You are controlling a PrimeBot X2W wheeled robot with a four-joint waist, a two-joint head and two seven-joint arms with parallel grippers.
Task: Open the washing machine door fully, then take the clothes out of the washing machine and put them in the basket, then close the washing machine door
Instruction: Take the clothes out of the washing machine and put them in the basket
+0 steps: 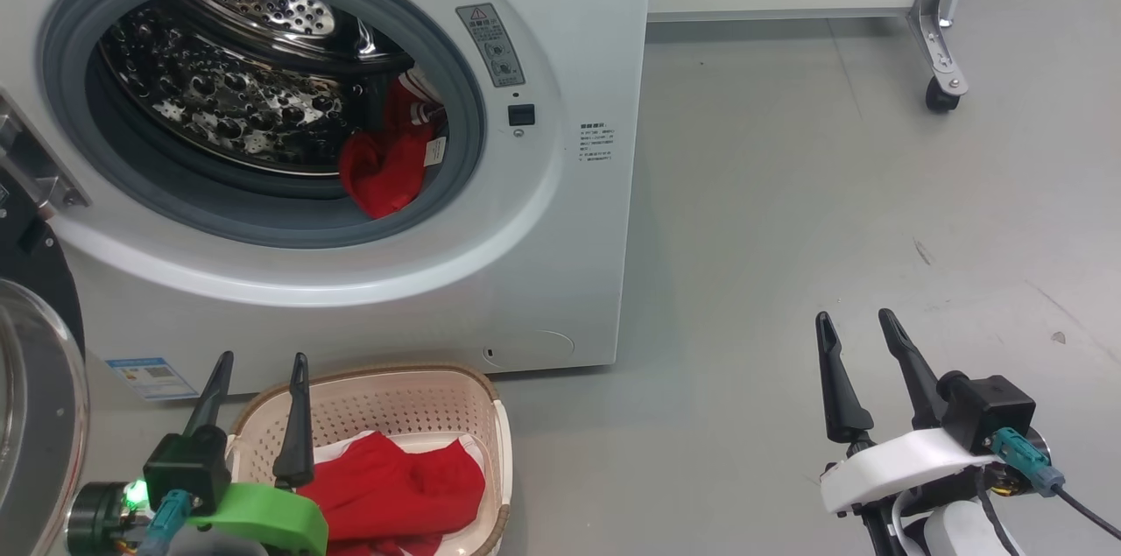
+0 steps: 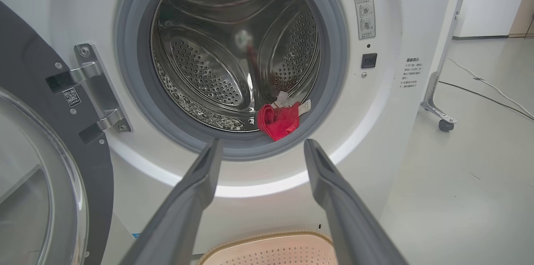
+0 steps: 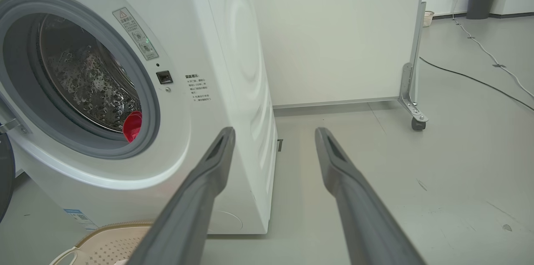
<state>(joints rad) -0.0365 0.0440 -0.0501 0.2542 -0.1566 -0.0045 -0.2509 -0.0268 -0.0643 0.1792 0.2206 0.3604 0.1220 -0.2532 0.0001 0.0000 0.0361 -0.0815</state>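
Note:
The white washing machine (image 1: 560, 22) stands with its door (image 1: 35, 381) swung open to the left, the glass bowl window at the view's left edge. One red garment (image 1: 385, 162) lies at the drum's lower right, against the grey gasket; it also shows in the left wrist view (image 2: 278, 119). The cream basket (image 1: 385, 398) sits on the floor before the machine with red clothes (image 1: 403, 486) in it. My left gripper (image 1: 261, 362) is open above the basket's left side, empty. My right gripper (image 1: 856, 320) is open over bare floor to the right.
A white panel on a metal foot with a castor (image 1: 941, 92) stands at the back right. Grey floor (image 1: 788, 232) stretches right of the machine. A cable (image 3: 471, 77) runs across the floor farther back, and a dark bin (image 3: 482, 4) stands by the far wall.

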